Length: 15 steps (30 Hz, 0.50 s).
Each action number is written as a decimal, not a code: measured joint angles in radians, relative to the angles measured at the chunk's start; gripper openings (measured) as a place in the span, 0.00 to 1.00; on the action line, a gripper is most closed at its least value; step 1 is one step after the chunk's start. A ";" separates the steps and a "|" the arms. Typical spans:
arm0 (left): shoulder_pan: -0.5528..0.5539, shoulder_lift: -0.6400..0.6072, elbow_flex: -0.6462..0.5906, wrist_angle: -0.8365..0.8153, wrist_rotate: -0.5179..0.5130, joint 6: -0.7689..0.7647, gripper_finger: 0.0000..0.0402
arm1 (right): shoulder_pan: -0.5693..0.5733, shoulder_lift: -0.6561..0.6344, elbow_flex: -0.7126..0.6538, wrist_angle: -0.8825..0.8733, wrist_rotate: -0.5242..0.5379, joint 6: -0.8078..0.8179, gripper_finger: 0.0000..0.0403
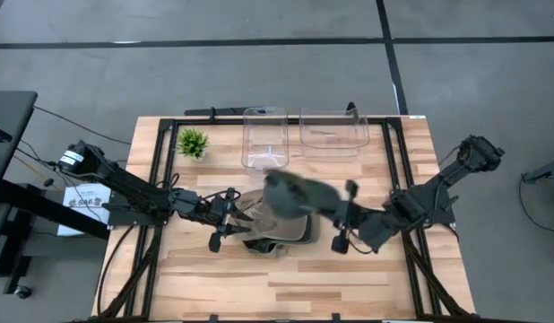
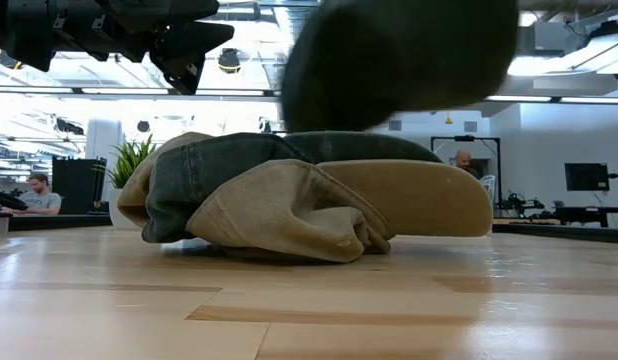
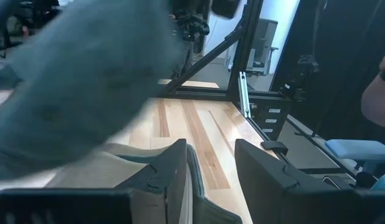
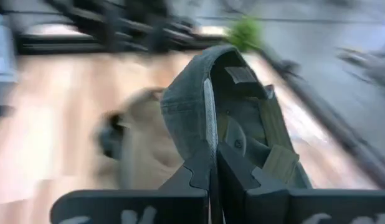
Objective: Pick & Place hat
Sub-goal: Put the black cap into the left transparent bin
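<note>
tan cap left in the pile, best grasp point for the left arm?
Grip the tan cap by its flat stiff brim, which juts clear of the crumpled crown. Come in level at the brim's edge; the open left gripper sits on the opposite side, so it likely must reach around.

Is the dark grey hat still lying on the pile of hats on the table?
No, the right pincer holds the dark grey hat up above the pile.
</note>
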 joint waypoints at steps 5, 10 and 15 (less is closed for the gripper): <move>0.000 0.000 0.000 0.000 0.000 -0.002 0.33 | -0.043 -0.031 0.000 0.229 -0.118 -0.257 0.01; 0.000 0.000 0.000 -0.002 0.000 -0.003 0.33 | -0.095 -0.137 -0.004 0.331 -0.117 -0.393 0.00; 0.000 0.000 0.000 -0.005 0.000 -0.003 0.33 | -0.179 -0.303 -0.111 0.499 -0.138 -0.434 0.00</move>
